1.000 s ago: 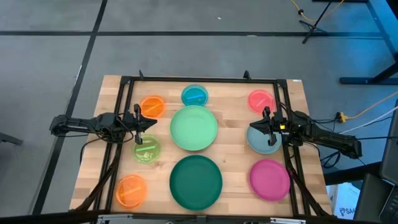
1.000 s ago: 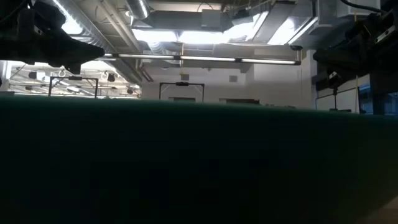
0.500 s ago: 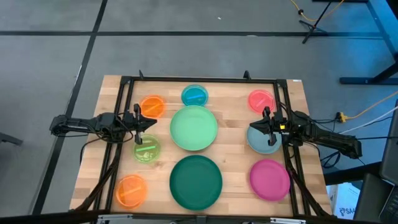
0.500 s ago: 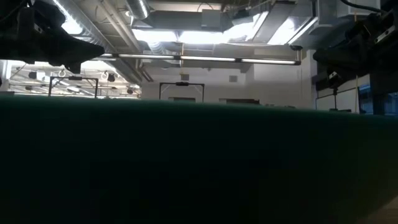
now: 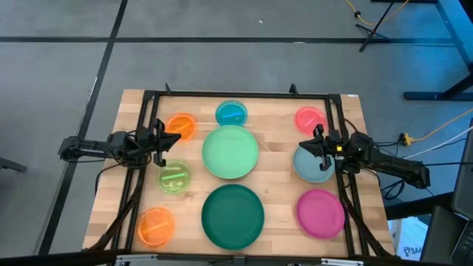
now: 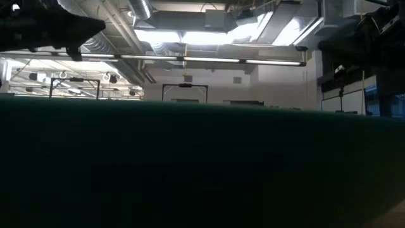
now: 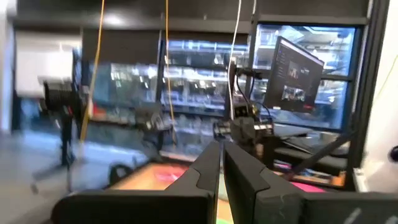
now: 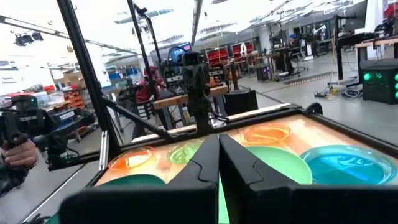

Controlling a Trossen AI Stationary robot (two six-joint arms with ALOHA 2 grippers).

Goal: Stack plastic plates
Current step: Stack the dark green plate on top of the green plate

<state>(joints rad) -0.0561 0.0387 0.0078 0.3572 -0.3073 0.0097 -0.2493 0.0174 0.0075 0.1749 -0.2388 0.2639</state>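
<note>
Lime plate (image 5: 174,178) is lying just in front of the left hand (image 5: 164,140), whose fingers are pressed together on nothing. The right hand (image 5: 316,142), likewise clenched and empty, is hanging over the grey-blue plate (image 5: 310,167).

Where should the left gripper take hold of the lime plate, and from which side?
Probably at the rim, from above. The lime plate lies flat on the table, so only its thin raised edge offers a hold. Its edge toward the left gripper looks best: that gripper hovers just beyond it, and bare wood separates it from the mint plate and the orange plates.
</note>
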